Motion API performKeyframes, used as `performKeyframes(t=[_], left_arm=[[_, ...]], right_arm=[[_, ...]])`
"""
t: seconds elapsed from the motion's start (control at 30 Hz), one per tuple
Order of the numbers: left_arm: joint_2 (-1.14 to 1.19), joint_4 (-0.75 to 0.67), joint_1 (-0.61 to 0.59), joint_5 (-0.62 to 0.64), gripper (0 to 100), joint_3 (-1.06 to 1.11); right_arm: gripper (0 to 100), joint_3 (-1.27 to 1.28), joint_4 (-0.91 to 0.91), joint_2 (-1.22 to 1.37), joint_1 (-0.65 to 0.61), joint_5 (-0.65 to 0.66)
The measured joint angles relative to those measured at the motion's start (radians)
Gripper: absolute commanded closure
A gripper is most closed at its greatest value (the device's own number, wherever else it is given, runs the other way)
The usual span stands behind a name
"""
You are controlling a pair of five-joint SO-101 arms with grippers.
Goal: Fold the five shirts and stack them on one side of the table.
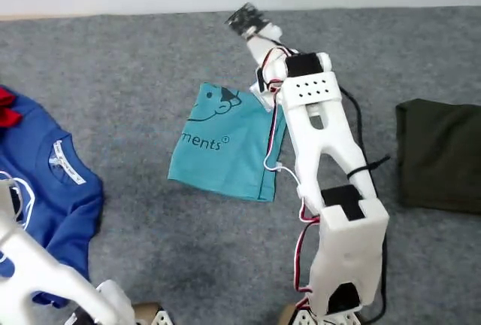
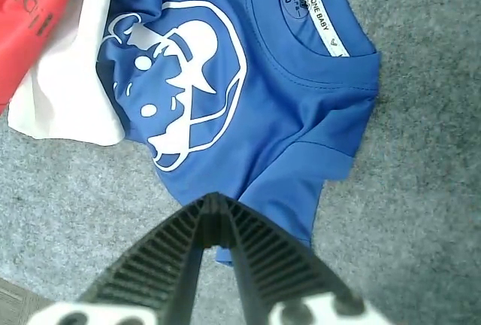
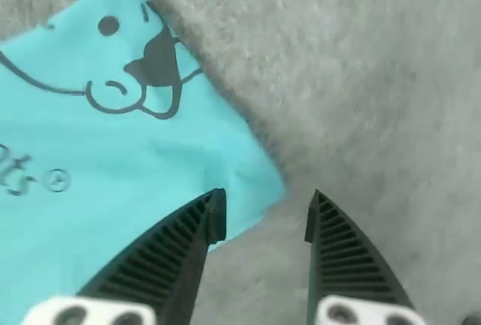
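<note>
High view: dark green shirt [image 1: 440,156] partly off-frame.

Overhead view, two close downward wrist views

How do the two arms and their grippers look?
The right arm and the left arm have white plastic shells. The right one carries black motors and red, white and black cables. The left gripper and right gripper have black, ribbed, tapering fingers on white bases.
</note>
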Motion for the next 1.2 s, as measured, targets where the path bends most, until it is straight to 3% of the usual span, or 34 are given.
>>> performKeyframes(t=[0.27,0.43,0.67,0.87,1.07,1.2], left_arm=[[0.0,0.0,0.0,0.0,100,0.0],[0.0,0.0,0.0,0.0,100,0.0],[0.0,0.0,0.0,0.0,100,0.0],[0.0,0.0,0.0,0.0,100,0.0],[0.0,0.0,0.0,0.0,100,0.011],[0.0,0.0,0.0,0.0,100,0.052]], right_arm=[[81.1,0.0,0.267,-0.043,0.0,-0.387],[80.9,0.0,0.311,-0.043,0.0,-0.664],[80.7,0.0,0.282,0.074,0.0,-0.71],[80.5,0.0,0.262,0.186,-0.072,-0.712],[69.7,0.0,0.233,0.212,-0.087,-0.717],[69.0,0.0,0.227,0.219,-0.103,-0.743]])
